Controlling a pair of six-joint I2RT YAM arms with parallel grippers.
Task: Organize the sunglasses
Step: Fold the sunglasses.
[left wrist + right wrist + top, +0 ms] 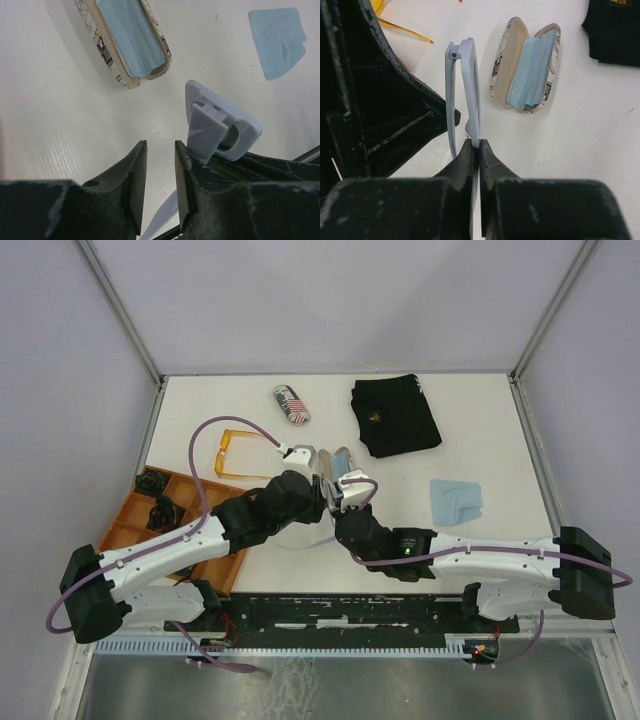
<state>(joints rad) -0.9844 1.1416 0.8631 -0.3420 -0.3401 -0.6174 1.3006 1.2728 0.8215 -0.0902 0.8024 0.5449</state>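
Right gripper (pixel 477 146): pinched tight on the smooth plastic frame of the white sunglasses (pixel 470 75), held edge-on.
Left gripper (pixel 160 165): narrow gap, just beside that frame; contact unclear.
Glasses case (pixel 501 75): printed oval shell, lying open beyond the right fingertips, light blue cloth (pixel 532 70) inside.
Orange sunglasses (pixel 377 5): translucent, thin-armed, farther left.

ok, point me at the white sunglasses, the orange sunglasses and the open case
white sunglasses (pixel 471 85): right wrist view, on the white front frame.
orange sunglasses (pixel 223 454): top view, on the front frame.
open case (pixel 508 65): right wrist view, on the bare beige inside of its lid.
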